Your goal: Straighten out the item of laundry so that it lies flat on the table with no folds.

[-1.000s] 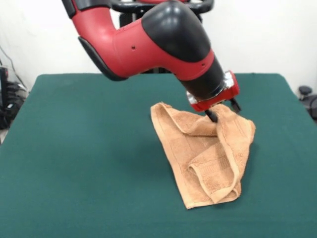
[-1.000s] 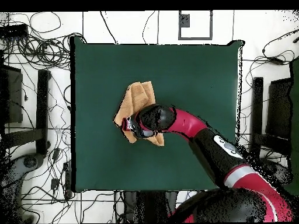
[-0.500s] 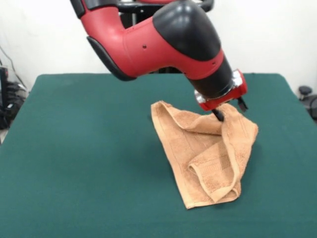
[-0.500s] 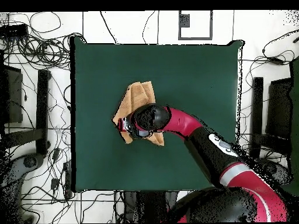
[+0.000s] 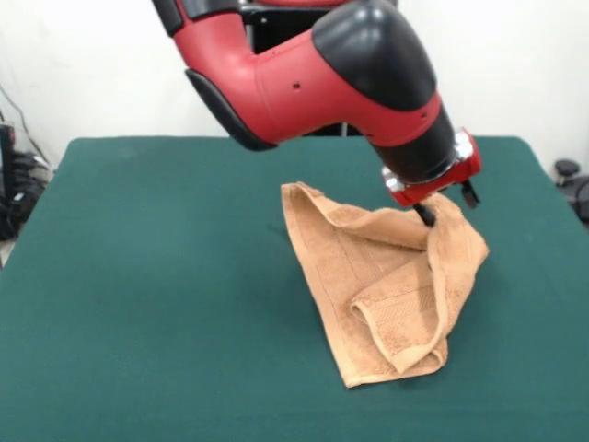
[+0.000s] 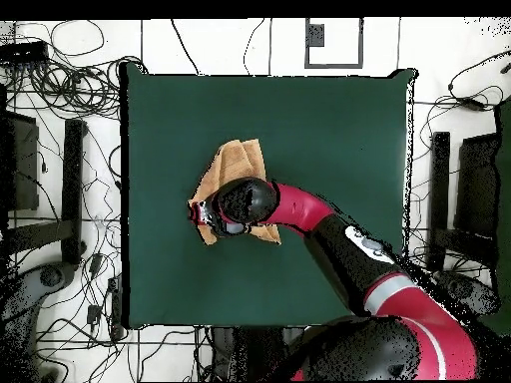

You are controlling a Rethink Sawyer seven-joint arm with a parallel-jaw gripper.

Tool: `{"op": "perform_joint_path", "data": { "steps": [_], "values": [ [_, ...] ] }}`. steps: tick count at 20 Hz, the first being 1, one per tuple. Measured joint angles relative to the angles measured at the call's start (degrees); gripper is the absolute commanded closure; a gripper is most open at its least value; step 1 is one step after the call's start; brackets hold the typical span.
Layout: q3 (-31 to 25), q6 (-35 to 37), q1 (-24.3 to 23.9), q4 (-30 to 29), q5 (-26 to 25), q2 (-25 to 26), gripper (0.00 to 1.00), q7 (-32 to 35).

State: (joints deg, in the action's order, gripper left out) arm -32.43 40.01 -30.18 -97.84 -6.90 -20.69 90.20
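Hand towel (image 5: 386,285) sits on the green worktop (image 5: 147,304), a little toward 3 o'clock of centre in the front view, and is far from flat. One long flap is doubled over the body, with a rolled fold along the far edge at about 12 o'clock, and the far corner is lifted off the surface. Gripper (image 5: 431,214) is at the towel's 1 o'clock corner, holding raised cloth that tents up to the fingers. Overhead, the arm hides most of the towel (image 6: 236,163); only its far part shows beyond the wrist. Judged progress: early. A corner is held, nothing is spread yet. Left to do: draw that corner outward, open the doubled flap, smooth the rolled edge.
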Motion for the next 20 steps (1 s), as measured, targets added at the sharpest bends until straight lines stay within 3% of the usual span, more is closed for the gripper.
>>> {"op": "perform_joint_path", "data": {
  "steps": [20],
  "values": [
    [-0.12, -2.02, 3.17, -0.66, 3.23, -1.43, 0.00, 0.00]
  ]
}}
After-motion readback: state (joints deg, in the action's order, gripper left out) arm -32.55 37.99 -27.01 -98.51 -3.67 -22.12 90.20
